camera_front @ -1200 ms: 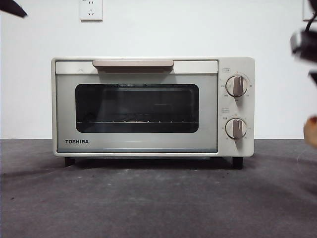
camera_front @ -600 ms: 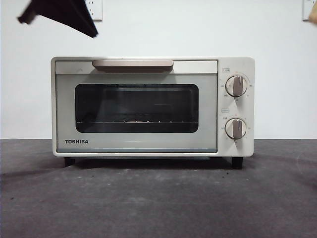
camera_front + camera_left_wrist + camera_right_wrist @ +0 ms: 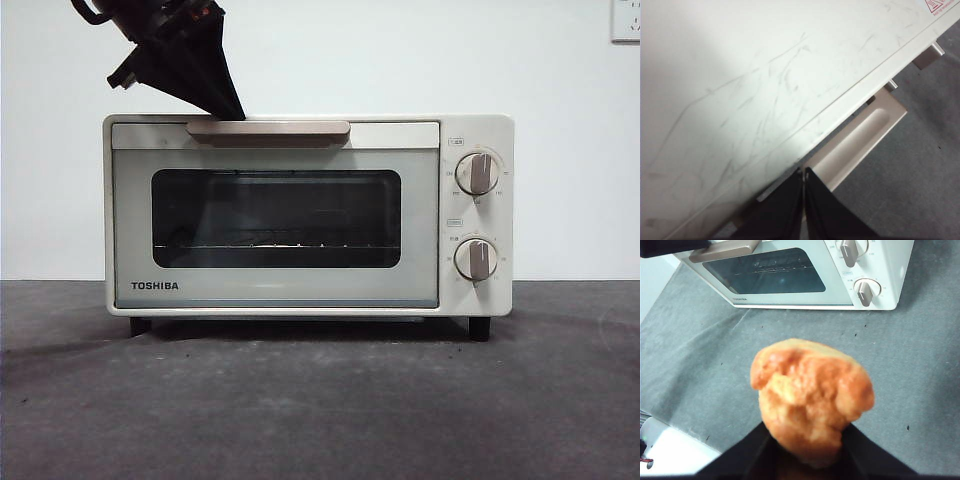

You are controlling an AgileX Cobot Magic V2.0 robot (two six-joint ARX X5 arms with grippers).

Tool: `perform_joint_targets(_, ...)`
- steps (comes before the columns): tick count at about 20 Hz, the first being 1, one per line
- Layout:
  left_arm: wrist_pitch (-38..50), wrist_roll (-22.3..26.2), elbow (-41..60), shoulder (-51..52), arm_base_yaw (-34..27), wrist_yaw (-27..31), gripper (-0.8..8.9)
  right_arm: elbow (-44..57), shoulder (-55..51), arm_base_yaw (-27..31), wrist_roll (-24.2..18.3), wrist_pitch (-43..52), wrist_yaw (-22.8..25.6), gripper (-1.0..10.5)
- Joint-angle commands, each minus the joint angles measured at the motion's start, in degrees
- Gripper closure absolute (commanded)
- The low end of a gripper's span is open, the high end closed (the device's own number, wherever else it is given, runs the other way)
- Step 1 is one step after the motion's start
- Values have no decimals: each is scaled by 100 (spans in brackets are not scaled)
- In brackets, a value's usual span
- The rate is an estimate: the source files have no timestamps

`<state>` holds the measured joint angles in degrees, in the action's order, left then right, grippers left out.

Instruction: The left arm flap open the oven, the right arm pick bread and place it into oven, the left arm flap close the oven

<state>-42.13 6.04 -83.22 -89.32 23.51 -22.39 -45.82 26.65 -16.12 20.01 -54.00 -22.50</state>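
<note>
Nearest, the right gripper [image 3: 807, 450] hangs above the grey table [image 3: 320, 400] in front of the oven [image 3: 308, 215], its black jaws clamped on the golden bread [image 3: 810, 397], out of the front view and clear of the door's swing. Further back, the oven stands squarely on the table with its glass door [image 3: 276, 222] shut and the wire rack showing behind the window. The left gripper [image 3: 225, 108] comes down from above with its jaws pressed together into one point, the tip at the left part of the taupe handle [image 3: 268, 128], a little in from its end, at the gap between handle and door top. To open the door well, I judge the tip should hook behind the bar and pull forward and down in an arc; working nearer the bar's middle would likely be steadier than off to its left. The table cover looks matt and slightly rough. Behind stands a plain white wall [image 3: 400, 50].
</note>
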Motion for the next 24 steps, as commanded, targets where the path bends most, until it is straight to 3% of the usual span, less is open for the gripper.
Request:
perform_joint_targets(1, -42, 81, -127, -125, 39, 35, 806, -79, 13, -31, 87, 33, -15, 829)
perform_joint_targets(6, -494, 354, -127, -138, 81, 35, 806, -79, 13, -31, 190, 15, -20, 829)
perform_joint_targets(16, -1316, 407, -118, -101, 555, 501, 805, -79, 13, -31, 181, -140, -15, 829)
perform_joint_targets(24, -863, 146, 643, 538, 1008, 894, 805, -79, 13, -31, 55, -146, -4, 829)
